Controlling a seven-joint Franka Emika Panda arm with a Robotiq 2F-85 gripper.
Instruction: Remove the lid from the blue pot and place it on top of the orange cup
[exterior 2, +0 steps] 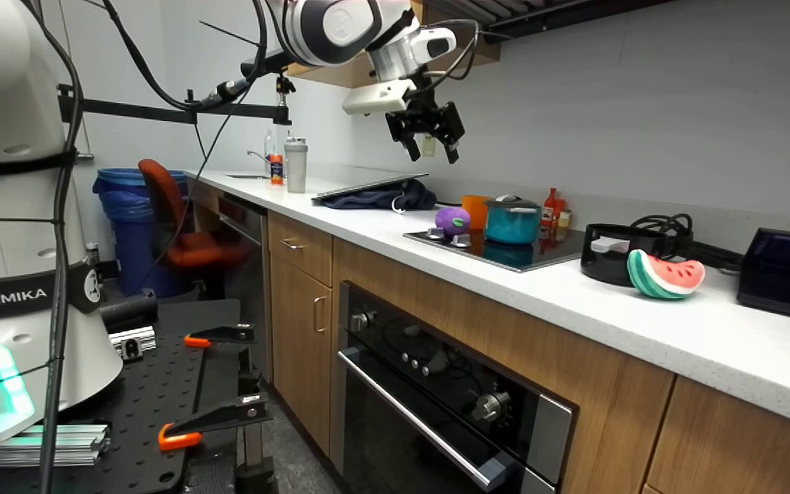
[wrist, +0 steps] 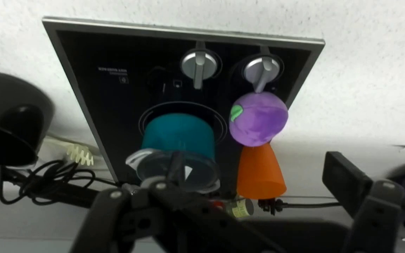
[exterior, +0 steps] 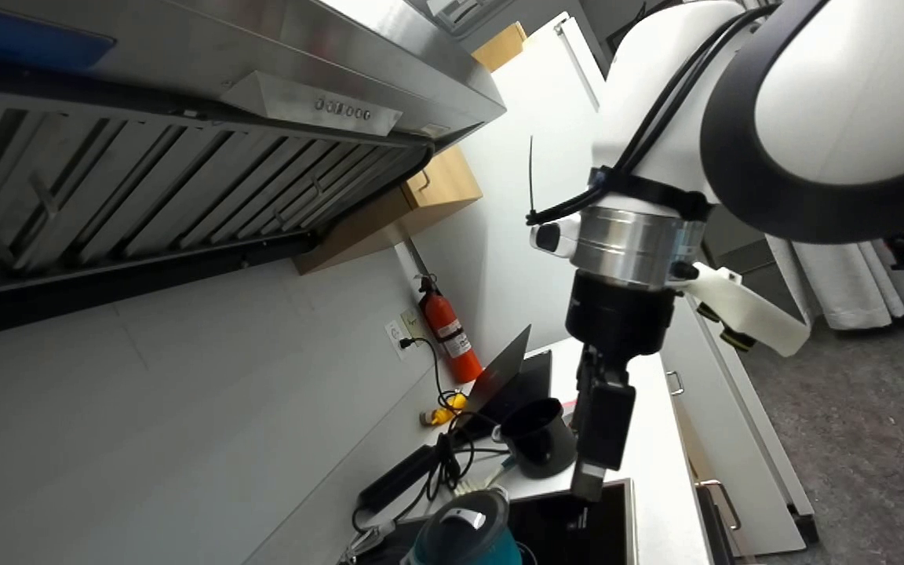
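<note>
Currently, the gripper [exterior 2: 433, 152] hangs in the air, higher than the stove [wrist: 97, 88] and well apart from the things on it. Its two fingers [wrist: 345, 181] are spread wide from each other. The blue pot [exterior 2: 511, 225] stands upright on the stove, over a ringed burner [wrist: 183, 107]. The lid [exterior 2: 513, 204], dark with a handle on top, sits on the pot's rim. In the wrist view one finger overlaps the lid, though an exterior view shows the two apart.

The orange cup [wrist: 260, 172] stands just beside the pot, with a round purple toy [wrist: 258, 119] partly hiding it in the wrist view; whether toy and cup touch is hard to tell. The toy lies near two silver knobs [wrist: 198, 65]. Small bottles [exterior 2: 551, 209] stand behind the pot.

Near the stove, a black pot [exterior 2: 604, 266] rests on the counter [exterior 2: 710, 343], a watermelon slice [exterior 2: 662, 274] right beside it and tangled cords [wrist: 53, 179] behind. A black box [exterior 2: 786, 274] stands farther along. In an exterior view, a red fire extinguisher [exterior: 452, 337] shows by the wall.
</note>
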